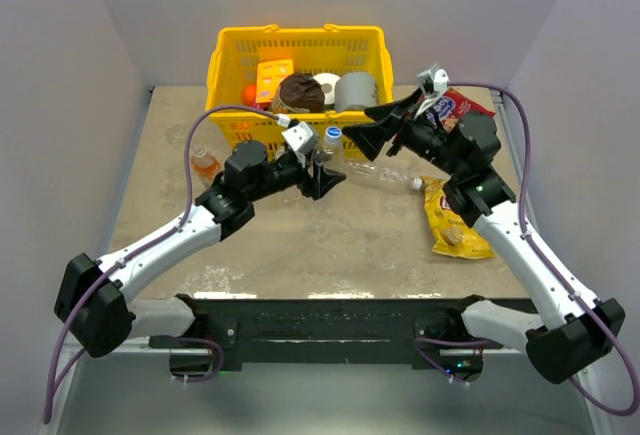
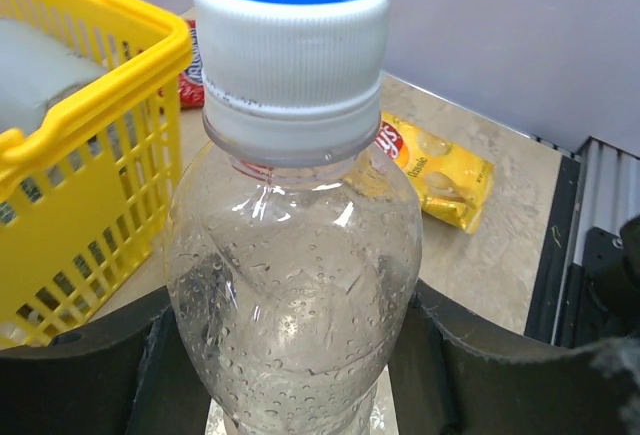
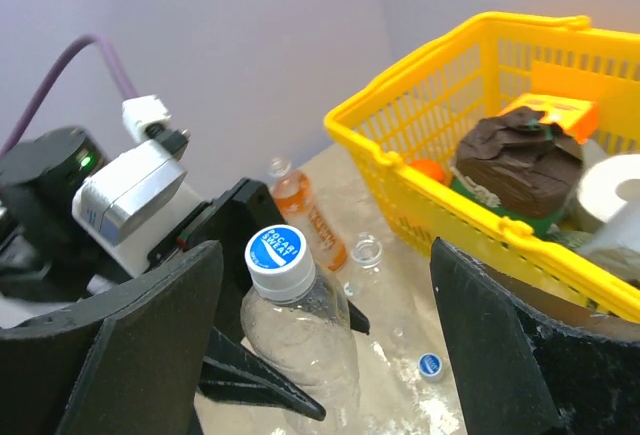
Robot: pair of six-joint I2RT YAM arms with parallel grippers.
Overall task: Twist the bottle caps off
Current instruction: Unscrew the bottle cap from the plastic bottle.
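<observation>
The left gripper [image 1: 322, 177] clamps the body of a clear bottle [image 2: 290, 285] beaded with droplets inside, held upright at mid-counter [image 1: 330, 245] near the yellow basket [image 1: 230, 55]. Its ribbed white cap [image 2: 290, 45], blue on top, sits screwed on. The right gripper [image 3: 328, 255] gapes wide and empty, near that cap.

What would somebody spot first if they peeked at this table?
Probably the bright yellow basket stuffed with things at the far edge of the table. Next, the clear bottle with its blue-and-white cap, standing upright mid-table, gripped by the left tool, with the right tool open beside it.
</observation>
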